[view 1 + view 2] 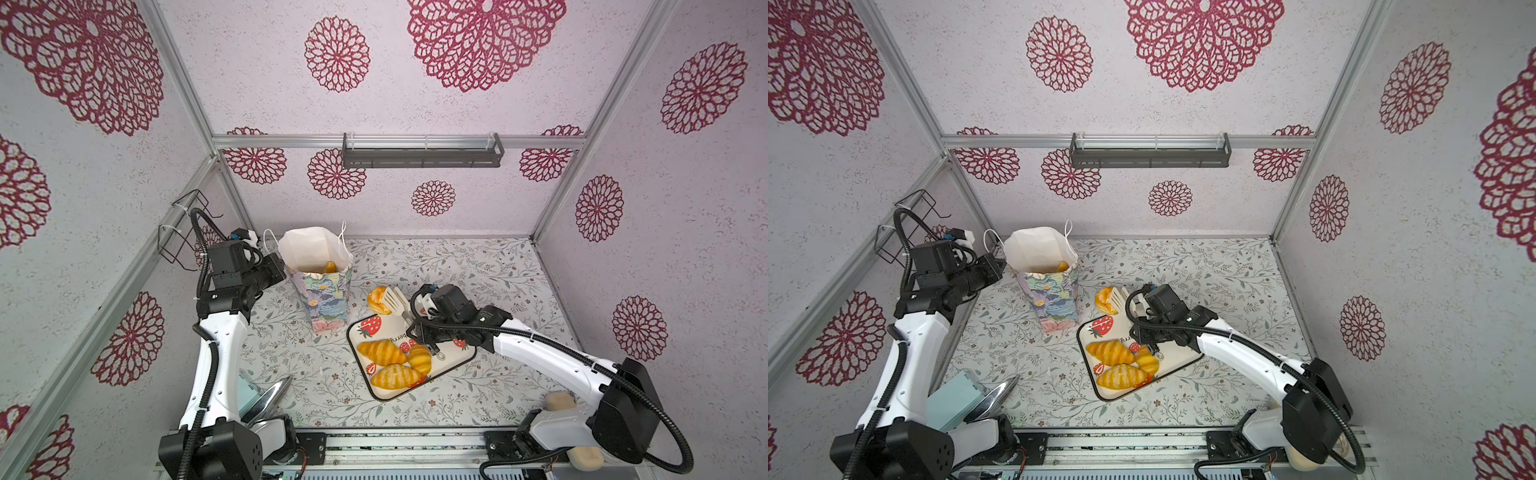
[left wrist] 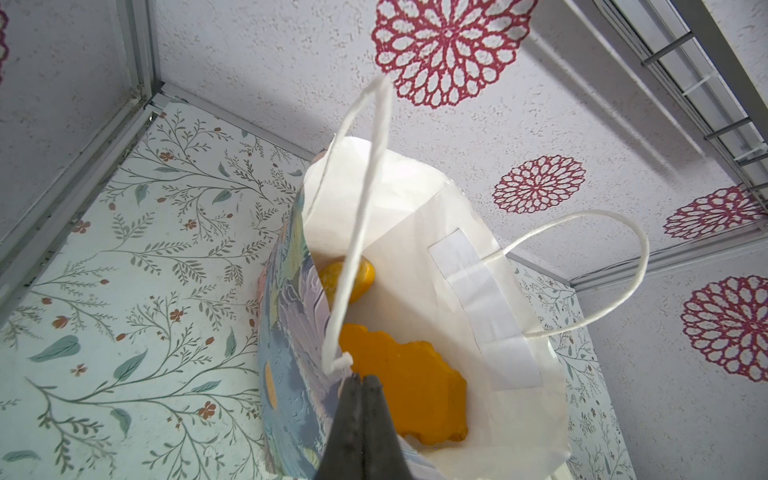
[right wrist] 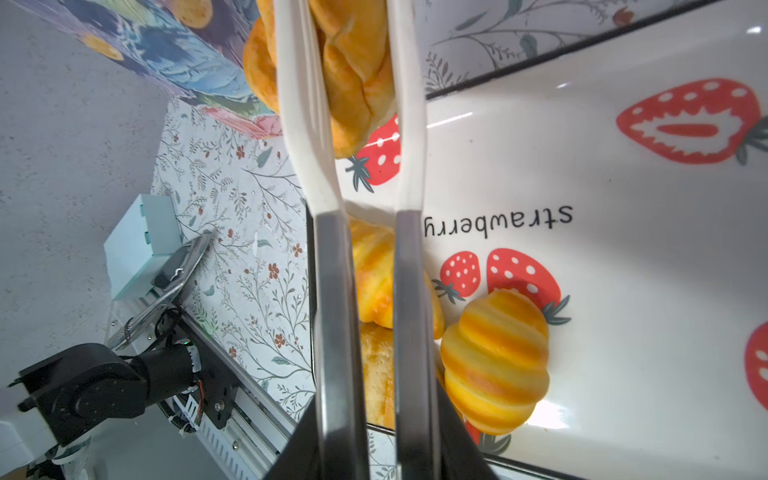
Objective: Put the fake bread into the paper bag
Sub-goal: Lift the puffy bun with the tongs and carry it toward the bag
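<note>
Bread pieces inside paper bag, three croissants on strawberry tray

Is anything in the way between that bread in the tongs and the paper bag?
Nothing visible: bare table lies between the bread in the tongs and the paper bag, whose mouth stands open.

Left fingers pressed together, right fingers narrowly apart

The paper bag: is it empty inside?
No, the left wrist view shows two golden-yellow pieces of fake bread lying inside the paper bag, against its white lining.
</note>
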